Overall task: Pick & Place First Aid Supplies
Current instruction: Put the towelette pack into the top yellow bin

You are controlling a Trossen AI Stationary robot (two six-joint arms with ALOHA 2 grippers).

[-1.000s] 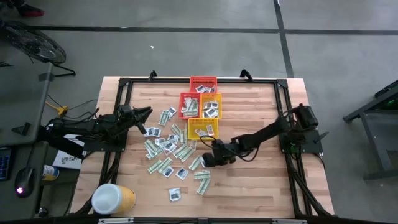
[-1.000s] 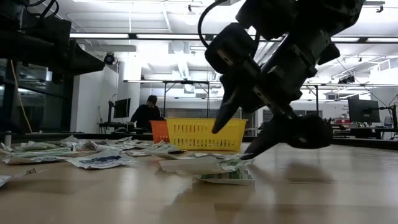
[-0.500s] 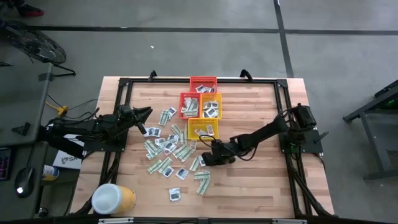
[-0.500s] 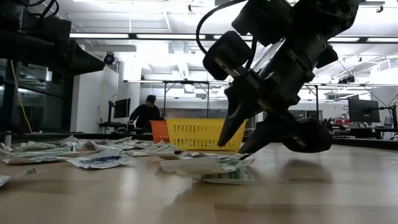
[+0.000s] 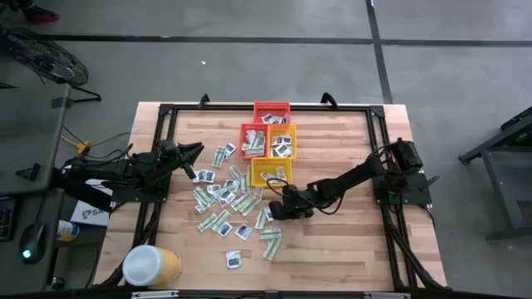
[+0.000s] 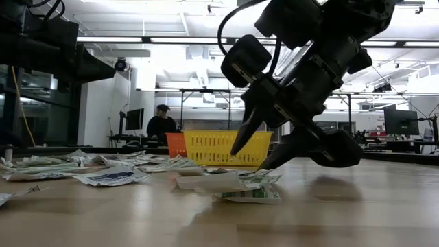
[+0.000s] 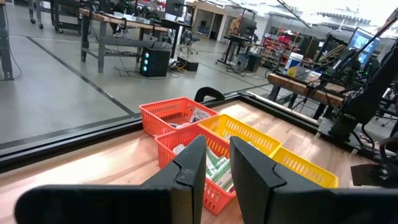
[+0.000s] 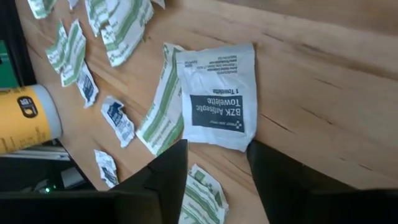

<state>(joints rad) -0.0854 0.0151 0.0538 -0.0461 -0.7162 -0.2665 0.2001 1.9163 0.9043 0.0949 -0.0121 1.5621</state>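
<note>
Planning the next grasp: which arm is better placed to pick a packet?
Right. The right pincer hangs open just above a white towelette packet in the packet pile. The left pincer waits at the table's left edge, holding nothing.

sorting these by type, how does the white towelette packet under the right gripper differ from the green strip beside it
The towelette packet is near square, white with a dark blue label; the green strip is narrow, oblong, striped green and white. The packet lies fully in sight between the right gripper's open fingers; the strip has one long edge tucked under the packet. Both lie flat on the wooden table, touching.
</note>
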